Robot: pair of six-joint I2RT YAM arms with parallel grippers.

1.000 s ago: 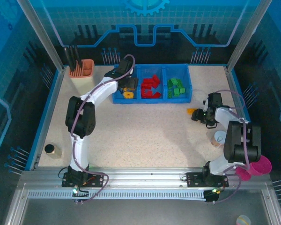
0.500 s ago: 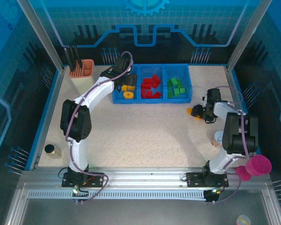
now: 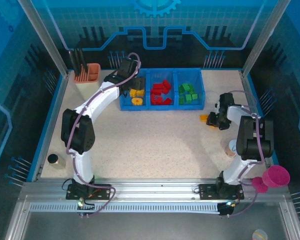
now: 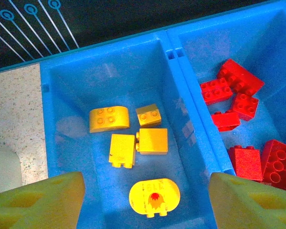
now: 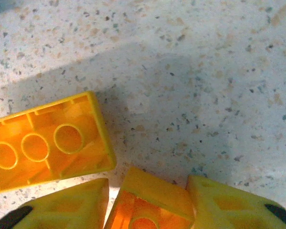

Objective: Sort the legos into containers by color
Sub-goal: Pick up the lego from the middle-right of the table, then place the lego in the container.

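The blue tray (image 3: pixel 175 71) stands at the back with three containers: yellow legos (image 3: pixel 136 95) on the left, red ones (image 3: pixel 161 92) in the middle, green ones (image 3: pixel 188 93) on the right. My left gripper (image 3: pixel 132 82) hangs open over the yellow container, nothing between its fingers (image 4: pixel 43 202); below it lie several yellow bricks and a rounded yellow piece (image 4: pixel 154 198). On the table right of the tray, my right gripper (image 3: pixel 215 120) is closing on a small yellow-orange brick (image 5: pixel 152 195). A larger yellow brick (image 5: pixel 43 143) lies upside down just beside it.
A beige holder with an orange cup (image 3: pixel 87 72) stands at the back left. A small dark-topped cylinder (image 3: pixel 54 160) sits near the left edge. A pale cup (image 3: pixel 232 147) lies by the right arm, and a pink cup (image 3: pixel 276 176) sits at the front right.
My right gripper slid a little toward the orange bricks and its jaws are closing on the small one. The left arm rose over the yellow container, still open.
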